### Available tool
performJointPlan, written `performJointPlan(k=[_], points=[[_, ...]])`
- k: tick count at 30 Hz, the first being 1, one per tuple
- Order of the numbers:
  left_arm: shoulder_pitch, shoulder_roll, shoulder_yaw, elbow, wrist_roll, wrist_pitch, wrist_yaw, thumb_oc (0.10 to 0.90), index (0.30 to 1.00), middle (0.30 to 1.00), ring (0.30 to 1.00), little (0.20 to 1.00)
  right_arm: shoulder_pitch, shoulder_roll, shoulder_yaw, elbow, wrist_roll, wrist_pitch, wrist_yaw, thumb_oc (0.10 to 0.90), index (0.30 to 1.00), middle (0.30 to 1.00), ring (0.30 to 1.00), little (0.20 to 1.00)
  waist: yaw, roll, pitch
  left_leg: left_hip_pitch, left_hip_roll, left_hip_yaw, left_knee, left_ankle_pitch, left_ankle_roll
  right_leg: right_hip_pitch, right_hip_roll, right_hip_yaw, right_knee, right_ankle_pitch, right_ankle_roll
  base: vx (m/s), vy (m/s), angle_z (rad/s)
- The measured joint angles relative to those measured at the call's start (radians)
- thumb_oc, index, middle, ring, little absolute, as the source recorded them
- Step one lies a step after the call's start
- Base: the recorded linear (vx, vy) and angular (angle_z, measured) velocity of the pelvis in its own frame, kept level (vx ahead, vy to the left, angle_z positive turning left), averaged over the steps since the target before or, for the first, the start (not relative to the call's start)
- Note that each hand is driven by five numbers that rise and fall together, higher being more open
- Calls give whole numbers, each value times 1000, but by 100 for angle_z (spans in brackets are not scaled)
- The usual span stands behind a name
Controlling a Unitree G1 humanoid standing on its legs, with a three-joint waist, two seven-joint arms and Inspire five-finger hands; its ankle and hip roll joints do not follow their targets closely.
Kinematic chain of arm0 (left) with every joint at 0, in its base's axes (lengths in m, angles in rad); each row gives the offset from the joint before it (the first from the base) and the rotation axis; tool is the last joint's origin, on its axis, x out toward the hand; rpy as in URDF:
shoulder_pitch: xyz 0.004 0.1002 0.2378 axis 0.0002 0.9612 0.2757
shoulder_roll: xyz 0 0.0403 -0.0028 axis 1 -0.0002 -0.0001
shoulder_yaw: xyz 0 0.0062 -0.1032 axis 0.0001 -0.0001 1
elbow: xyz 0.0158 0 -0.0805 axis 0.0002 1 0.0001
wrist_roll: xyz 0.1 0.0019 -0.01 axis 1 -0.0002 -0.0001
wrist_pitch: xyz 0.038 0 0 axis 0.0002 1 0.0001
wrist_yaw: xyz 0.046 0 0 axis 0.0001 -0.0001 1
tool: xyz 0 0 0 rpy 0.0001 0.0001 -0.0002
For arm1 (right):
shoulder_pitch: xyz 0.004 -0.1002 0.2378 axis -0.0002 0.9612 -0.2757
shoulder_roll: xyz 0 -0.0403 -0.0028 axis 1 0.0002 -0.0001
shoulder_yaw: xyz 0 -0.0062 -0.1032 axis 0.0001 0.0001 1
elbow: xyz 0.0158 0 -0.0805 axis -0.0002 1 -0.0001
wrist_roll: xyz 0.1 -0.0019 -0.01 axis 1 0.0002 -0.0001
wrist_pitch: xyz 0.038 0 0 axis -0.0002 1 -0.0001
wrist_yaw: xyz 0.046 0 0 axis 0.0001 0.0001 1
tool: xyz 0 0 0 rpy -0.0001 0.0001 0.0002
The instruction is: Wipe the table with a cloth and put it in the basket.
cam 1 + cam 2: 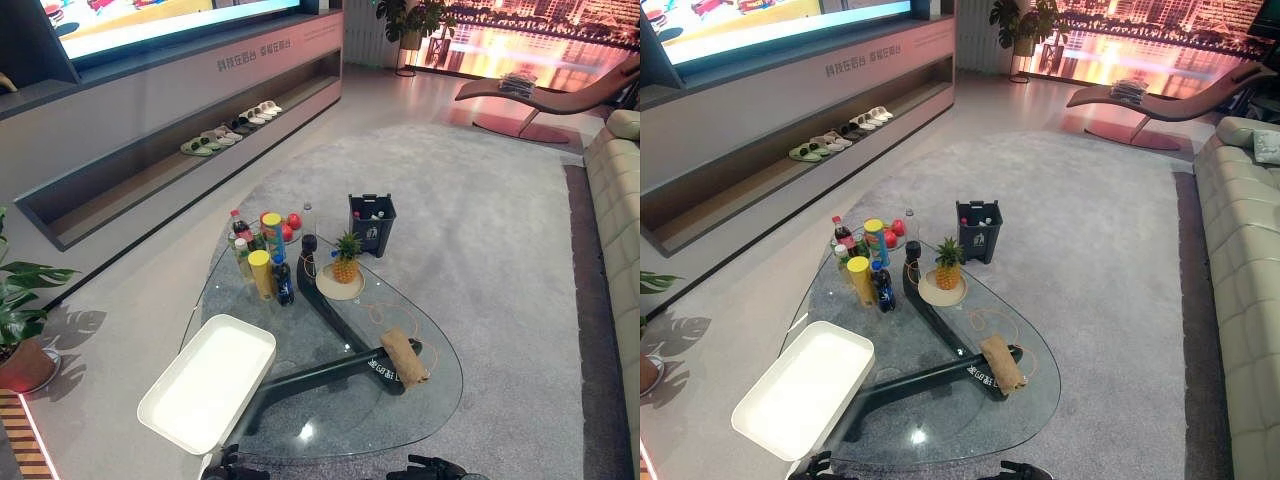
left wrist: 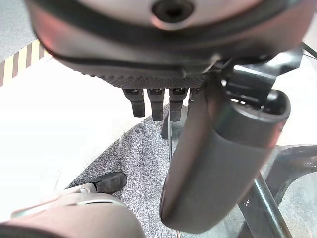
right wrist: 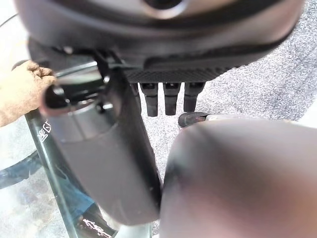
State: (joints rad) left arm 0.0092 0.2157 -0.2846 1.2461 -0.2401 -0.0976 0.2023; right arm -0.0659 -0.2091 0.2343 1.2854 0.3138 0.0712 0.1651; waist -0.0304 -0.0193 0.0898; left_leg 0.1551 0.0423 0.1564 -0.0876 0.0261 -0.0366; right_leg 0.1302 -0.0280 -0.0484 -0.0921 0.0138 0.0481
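Living-room style showroom: grey carpet [image 1: 480,220], glass coffee table [image 1: 440,395], beige sofa [image 1: 615,260], lounge chair [image 1: 545,95], long TV wall unit [image 1: 150,120] (slippers [image 1: 230,128] on its shelf), potted plants [image 1: 412,22].

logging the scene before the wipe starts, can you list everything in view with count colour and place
glass table: one, clear, on the grey rug
cloth: one, brown, rolled, right part of the table
basket: one, white, on the table's left near corner
pineapple: one, on a pale plate, at the table's far edge
bottles and cans: a cluster, mixed colours, far left of the table; count unclear
bin: one, dark, on the rug beyond the table
slippers: a row, pale, on the low wall shelf
lounge chair: one, far right
sofa: beige, right edge
left robot hand: dark, fingers straight, holding nothing
right robot hand: dark, fingers straight, holding nothing
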Motion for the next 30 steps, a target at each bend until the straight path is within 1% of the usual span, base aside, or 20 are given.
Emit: performJointPlan(k=[11, 22, 30], points=[[2, 1, 0, 0, -18, 2, -38, 800, 900, 900, 900, 900, 0, -2, 0, 0, 0, 4, -2, 800, 900, 900, 900, 900, 1, 3, -2, 0, 0, 0, 0, 0, 0, 0, 0, 0, 0, 0, 0, 0, 0, 0], [3, 0, 0, 0, -17, 2, -40, 800, 900, 900, 900, 900, 0, -3, 0, 0, 0, 3, -4, 800, 900, 900, 900, 900, 0, 6, -3, -1, 0, -1, 0, 0, 0, 0, 0, 0, 0, 0, 0, 6, 1, 0], [3, 0, 0, 1, -10, 2, -36, 800, 900, 900, 900, 900, 1, -5, 32, 0, -22, -52, -18, 800, 900, 900, 900, 900, 1, 5, -4, -1, 0, -1, 0, 0, 0, 0, 0, 0, 0, 0, 0, 5, 0, 0]])
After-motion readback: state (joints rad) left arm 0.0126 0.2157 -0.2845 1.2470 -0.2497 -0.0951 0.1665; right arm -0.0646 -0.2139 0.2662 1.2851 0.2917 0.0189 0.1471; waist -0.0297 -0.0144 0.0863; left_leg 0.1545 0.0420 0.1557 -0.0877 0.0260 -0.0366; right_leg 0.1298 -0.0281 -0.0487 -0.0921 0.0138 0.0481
